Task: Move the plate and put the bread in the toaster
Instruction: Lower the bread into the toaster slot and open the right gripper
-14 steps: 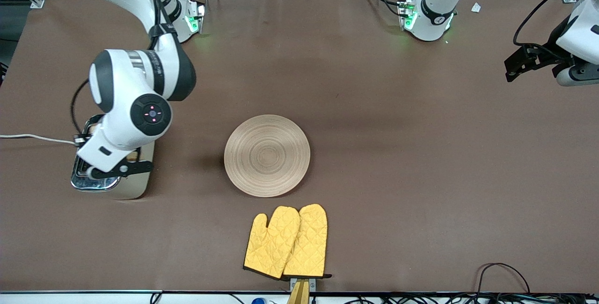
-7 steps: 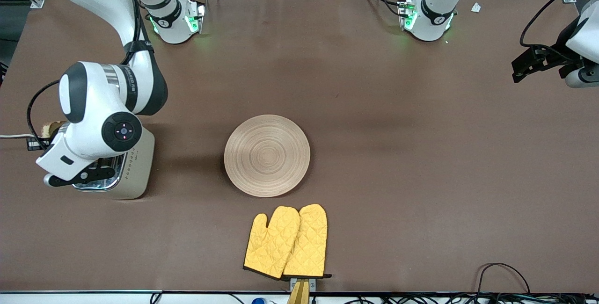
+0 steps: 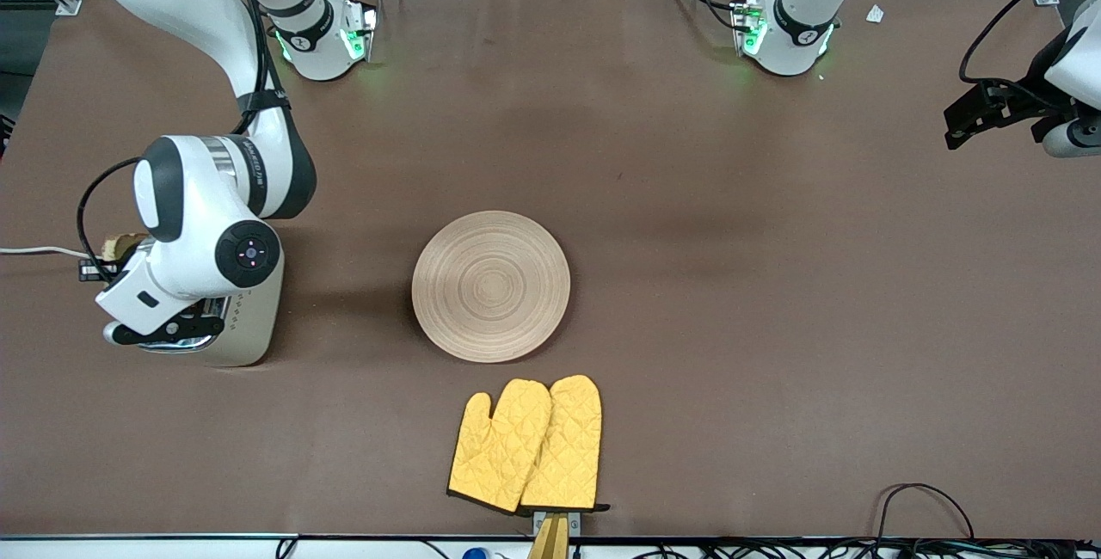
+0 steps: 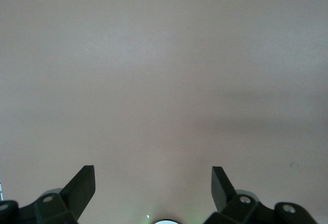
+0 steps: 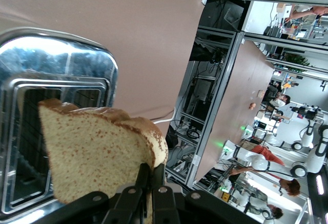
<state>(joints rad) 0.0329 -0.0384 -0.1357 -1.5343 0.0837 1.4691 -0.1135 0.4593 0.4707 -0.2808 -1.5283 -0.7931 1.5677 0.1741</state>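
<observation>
The round light-wood plate (image 3: 490,285) lies bare at the table's middle. The cream toaster (image 3: 254,318) stands toward the right arm's end, largely covered by the right arm's wrist. My right gripper (image 3: 105,260) is shut on the brown bread slice (image 3: 120,243) and holds it over the toaster's edge at the cord end. In the right wrist view the bread (image 5: 97,152) hangs upright from my right gripper (image 5: 151,177), just above the chrome top (image 5: 61,55) and its slots. My left gripper (image 3: 968,122) waits open over bare table at the left arm's end, and the left wrist view shows it (image 4: 152,175) empty.
A pair of yellow oven mitts (image 3: 526,443) lies nearer the front camera than the plate. The toaster's white cord (image 3: 43,251) runs off the table's end. Cables trail along the front edge (image 3: 920,499).
My right hand with the bread shifted from over the toaster's middle toward the table's end, then came back a little. My left gripper drifted slightly outward.
</observation>
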